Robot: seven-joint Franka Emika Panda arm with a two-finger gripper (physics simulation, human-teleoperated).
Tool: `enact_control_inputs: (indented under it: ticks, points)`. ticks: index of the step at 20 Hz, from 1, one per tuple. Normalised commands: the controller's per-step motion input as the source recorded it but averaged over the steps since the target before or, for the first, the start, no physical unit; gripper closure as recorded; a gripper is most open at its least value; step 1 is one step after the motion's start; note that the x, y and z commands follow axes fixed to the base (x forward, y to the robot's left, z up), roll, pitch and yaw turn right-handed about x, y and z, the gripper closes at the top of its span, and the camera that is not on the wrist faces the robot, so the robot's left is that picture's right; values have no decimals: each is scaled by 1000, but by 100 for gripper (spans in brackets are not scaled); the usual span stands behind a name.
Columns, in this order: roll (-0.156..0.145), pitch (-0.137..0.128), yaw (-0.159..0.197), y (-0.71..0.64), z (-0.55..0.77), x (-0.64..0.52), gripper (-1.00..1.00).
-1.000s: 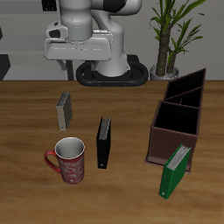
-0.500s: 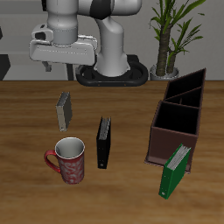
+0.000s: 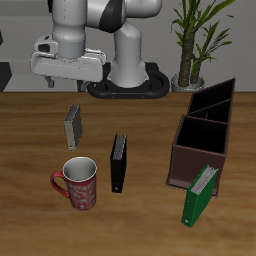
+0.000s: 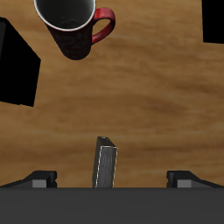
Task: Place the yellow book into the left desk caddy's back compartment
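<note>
The yellow book stands upright on the table, farther back than the mug. It also shows in the wrist view, seen from above as a narrow grey block. My gripper hangs open and empty above and slightly behind it, well clear of it. In the wrist view my gripper has the book between its two fingertips. The left desk caddy is a long dark brown box with slanted black partitions at the far side of the table from the book.
A dark red mug stands near the front edge, also in the wrist view. A slim black book stands beside it. A green-and-white book leans at the caddy's front end. A potted plant stands behind the caddy.
My gripper has swung sideways from the middle of the table's back to a spot over the yellow book and dropped a little. Nothing on the table has moved.
</note>
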Motion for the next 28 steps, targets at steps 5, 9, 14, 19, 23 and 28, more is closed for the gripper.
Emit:
enact_control_inputs:
  ticks: [5, 9, 14, 19, 23, 28]
  points:
    - [-23, -11, -28, -143, -310, -132, -100]
    - [17, 28, -26, -58, -269, -34, -100]
    - [6, 9, -15, -7, -365, -110, -100]
    - [18, 25, -31, -15, -297, -54, -100]
    - [25, 83, -38, -62, -510, -25, -100]
    - [25, 50, -2, 30, -365, -14, -100]
